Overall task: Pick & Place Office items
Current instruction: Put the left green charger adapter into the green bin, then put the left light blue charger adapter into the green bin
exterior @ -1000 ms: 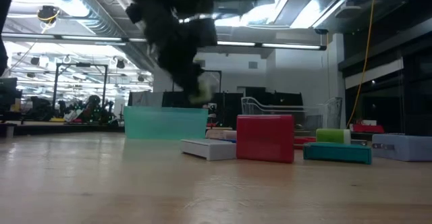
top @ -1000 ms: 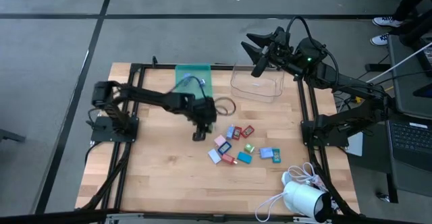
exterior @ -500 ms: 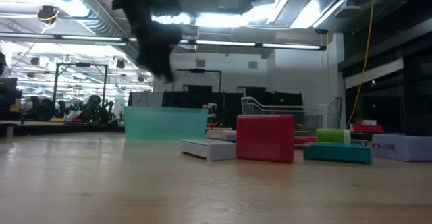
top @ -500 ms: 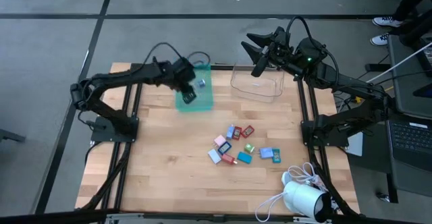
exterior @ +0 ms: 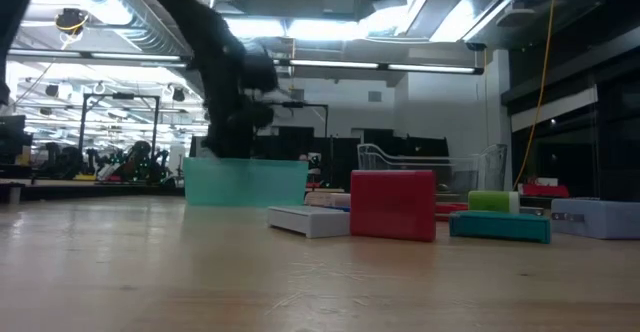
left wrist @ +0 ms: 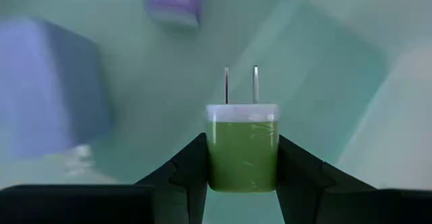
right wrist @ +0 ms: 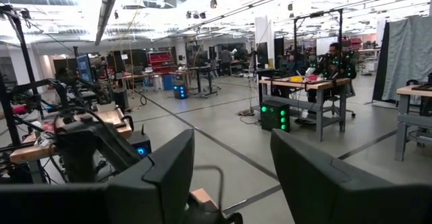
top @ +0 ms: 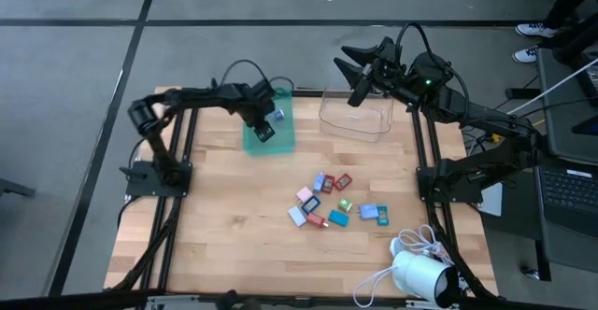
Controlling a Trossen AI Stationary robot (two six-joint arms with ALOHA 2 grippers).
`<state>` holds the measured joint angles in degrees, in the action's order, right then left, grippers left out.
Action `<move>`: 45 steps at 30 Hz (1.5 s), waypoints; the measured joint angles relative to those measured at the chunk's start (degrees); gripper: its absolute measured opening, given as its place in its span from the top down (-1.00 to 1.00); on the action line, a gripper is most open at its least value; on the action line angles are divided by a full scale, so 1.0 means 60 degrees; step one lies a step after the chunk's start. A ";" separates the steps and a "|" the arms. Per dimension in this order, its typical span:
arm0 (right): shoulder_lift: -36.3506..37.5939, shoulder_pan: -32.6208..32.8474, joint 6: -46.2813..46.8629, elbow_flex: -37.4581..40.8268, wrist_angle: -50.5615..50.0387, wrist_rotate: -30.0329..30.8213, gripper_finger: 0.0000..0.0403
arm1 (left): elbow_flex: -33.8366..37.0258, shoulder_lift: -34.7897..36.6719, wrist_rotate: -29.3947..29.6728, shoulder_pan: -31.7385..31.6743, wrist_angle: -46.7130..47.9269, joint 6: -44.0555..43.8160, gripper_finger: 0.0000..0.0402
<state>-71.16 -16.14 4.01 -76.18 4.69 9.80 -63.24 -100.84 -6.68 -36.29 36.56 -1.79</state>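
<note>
A green plug-in charger [left wrist: 242,146] with a white face and two metal prongs is seen clamped between the fingers of the left gripper [top: 262,128], which is poised over the teal tray [top: 285,137] at the upper centre of the high view. Two bluish items [left wrist: 50,92] are already seen lying in the tray in the left wrist view. The remaining office items [top: 329,201], small blocks in red, pink, blue, teal and green, are scattered on the wooden table [top: 215,226] at lower centre right, well apart from the tray. In the low view a red block [exterior: 392,205] and a flat white piece [exterior: 310,220] are shown in front of the tray. The right gripper [top: 360,72] is held aloft at the upper right beside the clear bin [top: 357,119], its fingers parted and nothing held between them.

The charger is judged to be light, rigid and smooth-sided, so that a grip across its flat flanks, as shown, is thought secure, while the thin prongs are best left untouched. A gentle release low over the tray is advised, since a hard plastic body is likely to bounce or skid
</note>
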 joint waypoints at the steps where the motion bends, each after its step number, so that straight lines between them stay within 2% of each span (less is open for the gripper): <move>1: 0.0000 0.0000 0.0000 0.0000 0.0000 -0.0003 0.00 | 0.0000 -0.0222 -0.0034 0.0037 -0.0012 0.0002 0.37; 8: 0.0000 0.0000 0.0000 0.0000 0.0000 -0.0033 0.00 | -0.0015 -0.0749 -0.0091 0.0124 -0.0148 0.0049 0.32; 14: 0.0000 0.0000 -0.0007 0.0000 0.0000 -0.0036 0.00 | -0.0004 -0.0146 -0.0272 0.0051 -0.0180 0.0032 -0.22; 19: 0.0000 0.0000 -0.0033 0.0000 0.0000 -0.0036 0.00 | -0.0004 0.0603 -0.0043 -0.0070 -0.0176 -0.0026 -0.48; 22: 0.0000 0.0000 -0.0033 0.0000 0.0000 -0.0036 0.00 | -0.0004 0.1237 -0.0238 -0.0138 -0.0266 -0.0333 -0.51; 25: 0.0000 0.0000 -0.0036 0.0000 0.0000 -0.0041 0.00 | 0.0000 0.2104 -0.1194 0.0050 -0.0832 -0.0448 -0.49; 28: -0.0002 -0.0003 -0.0036 0.0000 0.0000 -0.0065 0.00 | -0.0004 0.3042 -0.2239 0.0732 -0.1265 -0.0003 -0.45; 30: 0.0000 -0.0001 -0.0030 0.0000 0.0000 -0.0068 0.00 | -0.0004 0.3531 -0.2369 0.1375 -0.1281 0.0265 -0.42; 33: -0.0002 -0.0004 -0.0029 0.0000 0.0000 -0.0065 0.00 | -0.0004 0.3979 -0.1788 0.2429 -0.0957 0.0429 -0.39; 39: -0.0004 -0.0001 -0.0025 0.0000 -0.0002 -0.0065 0.00 | -0.0007 0.3766 0.0455 0.4329 -0.0484 0.0303 -0.34; 41: -0.0004 -0.0004 -0.0020 0.0000 0.0000 -0.0061 0.00 | -0.0004 0.3358 0.1219 0.4611 -0.0597 -0.0700 -0.32; 45: -0.0004 -0.0004 0.0328 0.0000 -0.0008 -0.0057 0.00 | -0.0004 0.2400 0.1700 0.4764 -0.1196 -0.2731 -0.30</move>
<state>-71.18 -16.16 5.98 -76.18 4.64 9.45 -63.26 -86.44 3.52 -7.71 29.38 -18.18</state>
